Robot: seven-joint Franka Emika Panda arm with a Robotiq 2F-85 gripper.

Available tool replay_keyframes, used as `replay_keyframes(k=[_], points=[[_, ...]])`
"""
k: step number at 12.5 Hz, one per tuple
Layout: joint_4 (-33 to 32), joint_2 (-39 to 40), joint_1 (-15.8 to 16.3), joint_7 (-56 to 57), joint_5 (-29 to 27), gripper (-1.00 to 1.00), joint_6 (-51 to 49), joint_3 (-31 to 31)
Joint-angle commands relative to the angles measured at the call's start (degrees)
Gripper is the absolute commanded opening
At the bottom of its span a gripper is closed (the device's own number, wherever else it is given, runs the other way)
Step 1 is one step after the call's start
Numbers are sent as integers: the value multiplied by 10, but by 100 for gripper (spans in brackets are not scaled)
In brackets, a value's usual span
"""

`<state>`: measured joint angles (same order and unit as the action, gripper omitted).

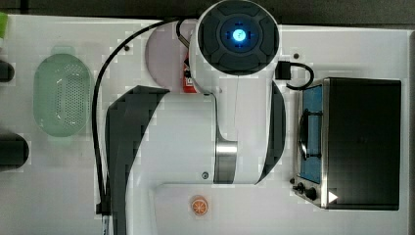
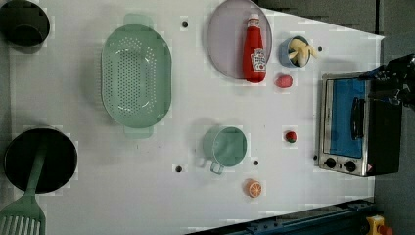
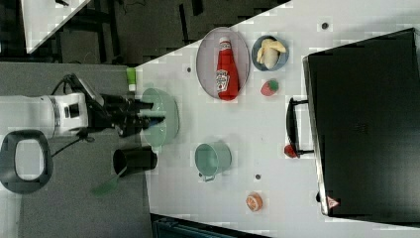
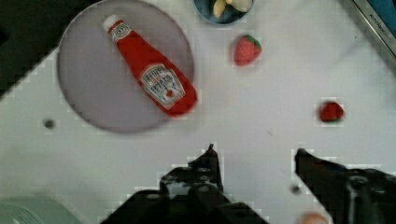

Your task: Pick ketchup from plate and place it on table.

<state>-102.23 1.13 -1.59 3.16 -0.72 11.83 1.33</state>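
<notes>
Left view: the ketchup (image 2: 255,49) lies flat on the plate (image 2: 225,39), at its 3 o'clock edge; wrist view: the claw (image 4: 256,156) hangs open and empty over bare worktop (image 4: 261,107), so pickup and placing both remain.

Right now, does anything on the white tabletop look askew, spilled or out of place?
The red ketchup bottle lies on its side on the greyish-lilac round plate, its base overhanging the rim. Nothing looks spilled or damaged.
</notes>
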Motion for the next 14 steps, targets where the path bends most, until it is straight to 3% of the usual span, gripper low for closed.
replay_keyframes(k=[1,3,14], points=[[-58,-135,-50,-26,-8,59,-93,35],[-58,-119,-49,7,-8,99,-89,38],[-52,95,-39,243,-8,100,76,64]])
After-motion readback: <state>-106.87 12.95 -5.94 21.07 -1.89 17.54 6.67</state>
